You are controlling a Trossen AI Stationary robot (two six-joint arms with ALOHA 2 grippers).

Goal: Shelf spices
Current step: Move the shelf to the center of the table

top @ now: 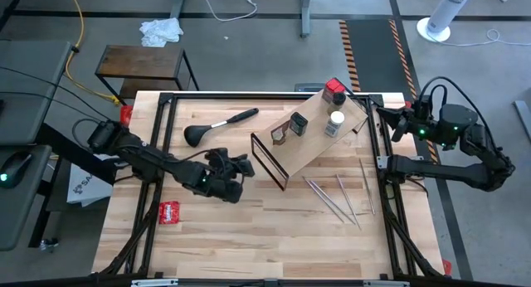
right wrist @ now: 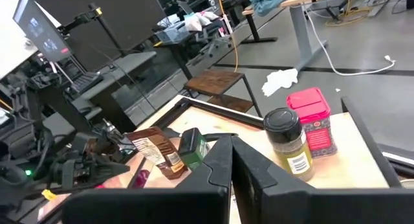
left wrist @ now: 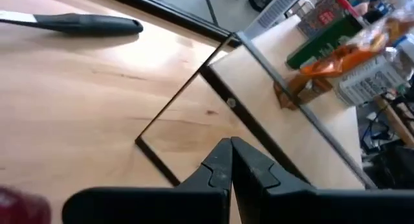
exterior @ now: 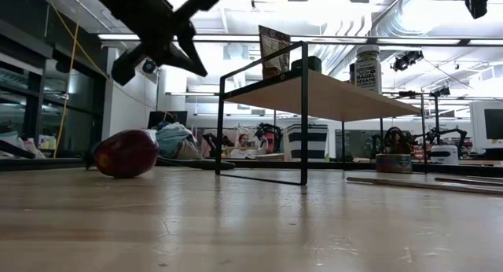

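Stood at the far centre-right of the pale butcher-block wooden tabletop: the long light-wood shelf on thin black metal-rod end frames, set at an angle. Carried on its board, all upright: a red rectangular tin with a red lid at the far end, a clear jar of pale seasoning with a black cap just beside it, a green-topped jar and a brown printed pouch nearer the middle. Hovered above the table left of the shelf's near end frame: the dark left gripper, fingers pressed together, nothing between them. Waited off the table's right edge: the dark right gripper, fingers likewise together and empty. Lay far left of the shelf: a black-handled ladle. Lay on the near-left: a small flat red packet. Lay right of centre: thin metal skewers.
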